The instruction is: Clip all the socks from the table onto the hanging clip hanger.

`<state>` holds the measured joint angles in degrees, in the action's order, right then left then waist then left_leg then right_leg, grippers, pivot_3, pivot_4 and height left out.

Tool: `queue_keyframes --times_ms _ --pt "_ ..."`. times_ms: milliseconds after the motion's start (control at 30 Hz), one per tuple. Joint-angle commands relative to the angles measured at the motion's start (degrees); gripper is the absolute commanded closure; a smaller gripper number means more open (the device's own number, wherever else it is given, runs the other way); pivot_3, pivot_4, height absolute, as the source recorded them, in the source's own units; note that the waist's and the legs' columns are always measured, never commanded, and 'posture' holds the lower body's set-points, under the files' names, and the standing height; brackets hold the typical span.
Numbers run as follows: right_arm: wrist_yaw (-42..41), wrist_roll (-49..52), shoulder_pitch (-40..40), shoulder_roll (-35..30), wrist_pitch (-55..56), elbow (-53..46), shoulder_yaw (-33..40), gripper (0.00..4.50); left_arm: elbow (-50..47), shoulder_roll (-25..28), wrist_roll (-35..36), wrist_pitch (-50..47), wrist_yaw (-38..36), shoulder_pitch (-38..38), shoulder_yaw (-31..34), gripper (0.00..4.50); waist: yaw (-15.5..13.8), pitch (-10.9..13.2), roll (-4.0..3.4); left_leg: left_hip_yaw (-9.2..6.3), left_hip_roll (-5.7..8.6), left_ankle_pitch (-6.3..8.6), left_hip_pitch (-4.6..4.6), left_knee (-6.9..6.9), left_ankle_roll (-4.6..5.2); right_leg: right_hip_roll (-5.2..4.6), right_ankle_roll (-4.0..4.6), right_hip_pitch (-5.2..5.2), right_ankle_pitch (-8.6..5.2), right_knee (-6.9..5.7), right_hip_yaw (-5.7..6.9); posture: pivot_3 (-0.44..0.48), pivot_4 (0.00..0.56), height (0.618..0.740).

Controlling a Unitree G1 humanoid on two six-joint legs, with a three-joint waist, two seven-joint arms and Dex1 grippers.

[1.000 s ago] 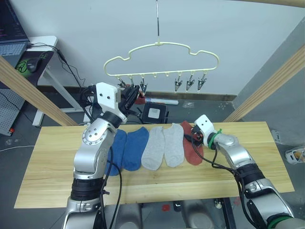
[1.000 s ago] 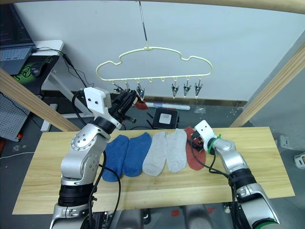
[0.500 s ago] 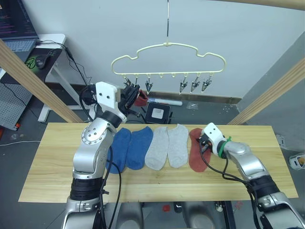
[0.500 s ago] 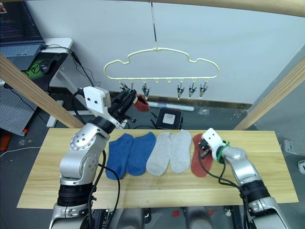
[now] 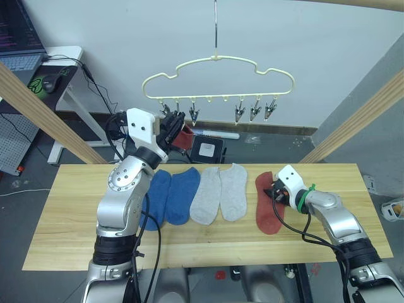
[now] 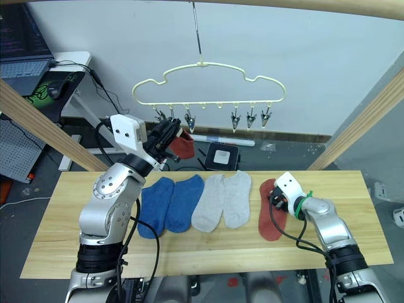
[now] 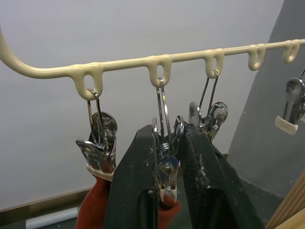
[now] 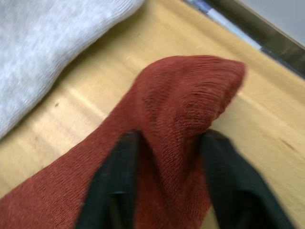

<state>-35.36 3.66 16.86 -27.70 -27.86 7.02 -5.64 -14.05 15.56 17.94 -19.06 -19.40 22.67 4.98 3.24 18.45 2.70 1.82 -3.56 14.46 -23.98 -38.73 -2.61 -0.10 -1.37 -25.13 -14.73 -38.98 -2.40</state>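
The pale yellow clip hanger [image 5: 218, 62] hangs behind the table [image 5: 76, 214]. My left gripper [image 5: 173, 123] is raised to its left clips. In the left wrist view its fingers [image 7: 136, 191] are shut on a metal clip [image 7: 165, 160]. A rust red sock [image 5: 185, 136] hangs right there, held by the neighbouring clip [image 7: 97, 148]. On the table lie two blue socks [image 5: 169, 194], two light grey socks [image 5: 221, 191] and another rust red sock [image 5: 268, 203]. My right gripper [image 5: 276, 191] is part open around a raised fold of that sock [image 8: 181, 100].
Three clips [image 5: 254, 108] hang free on the hanger's right side. Slanted wooden poles [image 5: 38, 107] stand at both sides. A white desk with a laptop and mouse [image 5: 44, 69] is at the back left. A black box [image 5: 205, 146] lies on the floor behind the table.
My right gripper has dragged the rust red sock to the right, away from the grey socks. The left gripper has stayed at the hanger's clips. The camera has shifted a little.
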Motion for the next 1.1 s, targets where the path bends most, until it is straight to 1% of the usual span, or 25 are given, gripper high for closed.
queue_keyframes --times_ms 33,167,367,633,667,733,900,967,1000,1100 --pt "4.2 3.9 -1.2 2.8 -6.7 -6.0 5.4 1.09 -2.6 0.1 0.7 0.6 -0.2 -0.1 0.6 4.13 0.0 0.0 -0.01 -0.01 -0.02 0.00 0.00 0.00 0.00 0.00 0.00 0.00 0.00 0.00 -0.02 -0.103 0.332 0.740" --pt "10.6 3.8 -2.6 7.7 -8.7 -8.4 7.5 1.04 -2.5 0.2 0.8 0.5 -0.1 -0.1 0.8 4.13 0.0 0.0 -0.02 -0.03 -0.02 0.00 -0.01 0.02 0.00 0.01 0.00 -0.01 0.00 -0.01 -0.06 -0.107 0.332 0.740" --pt "17.5 1.7 -2.1 13.0 -5.4 -4.9 7.3 1.04 -2.1 0.1 0.8 0.4 -0.2 0.4 0.8 4.14 0.0 0.0 -0.05 0.04 0.01 0.00 -0.02 0.03 -0.01 -0.01 -0.01 -0.05 -0.01 0.00 -0.04 -0.106 0.331 0.740" --pt "20.8 -0.1 -0.3 15.7 -1.7 0.3 5.6 1.04 -2.0 0.2 0.9 0.2 -0.3 0.6 0.9 4.14 0.0 0.1 -0.10 0.06 0.00 0.00 -0.03 0.07 0.00 0.02 -0.01 -0.10 -0.01 0.02 -0.03 -0.105 0.329 0.740" --pt "20.8 -0.3 -0.2 15.7 -1.7 0.6 5.4 1.41 -2.0 0.3 0.9 0.2 -0.3 0.5 0.9 4.14 0.0 0.1 -0.10 0.06 0.00 0.00 -0.03 0.07 0.00 0.01 -0.01 -0.10 -0.01 0.02 -0.03 -0.105 0.329 0.740" --pt "20.9 -0.5 0.0 15.8 -1.2 1.2 5.1 1.96 -2.1 0.3 0.9 0.2 -0.3 0.4 1.0 4.14 0.0 0.1 -0.10 0.05 0.00 0.00 -0.04 0.07 -0.01 0.01 -0.01 -0.10 -0.01 0.02 -0.03 -0.101 0.328 0.740" --pt "20.7 -0.9 0.2 15.3 0.3 1.9 4.6 3.77 -2.3 0.4 0.9 0.0 -0.4 0.2 1.1 4.14 0.0 0.1 -0.10 0.05 0.00 0.00 -0.03 0.07 0.00 0.01 -0.02 -0.09 -0.01 0.02 -0.03 -0.100 0.328 0.740" --pt "20.2 -0.9 0.2 14.9 1.2 1.7 4.5 4.38 -2.4 0.5 0.9 -0.1 -0.4 0.1 1.1 4.14 0.0 0.1 -0.10 0.05 0.00 0.00 -0.03 0.07 0.00 0.01 -0.02 -0.09 -0.01 0.02 -0.03 -0.100 0.328 0.740" --pt "19.6 -0.8 0.0 14.5 1.5 1.1 4.2 4.50 -2.5 0.5 1.0 -0.2 -0.5 0.0 1.2 4.14 0.0 0.1 -0.10 0.05 0.00 0.00 -0.04 0.07 0.00 0.01 -0.02 -0.09 -0.01 0.02 -0.03 -0.100 0.328 0.740" --pt "16.1 -0.2 -0.3 12.8 2.4 -2.4 2.9 4.50 -2.9 0.9 1.6 -0.6 -0.9 -0.1 1.6 4.14 0.0 0.1 -0.11 0.05 0.00 0.00 -0.05 0.08 0.00 0.01 -0.02 -0.10 -0.01 0.03 -0.03 -0.100 0.328 0.740"
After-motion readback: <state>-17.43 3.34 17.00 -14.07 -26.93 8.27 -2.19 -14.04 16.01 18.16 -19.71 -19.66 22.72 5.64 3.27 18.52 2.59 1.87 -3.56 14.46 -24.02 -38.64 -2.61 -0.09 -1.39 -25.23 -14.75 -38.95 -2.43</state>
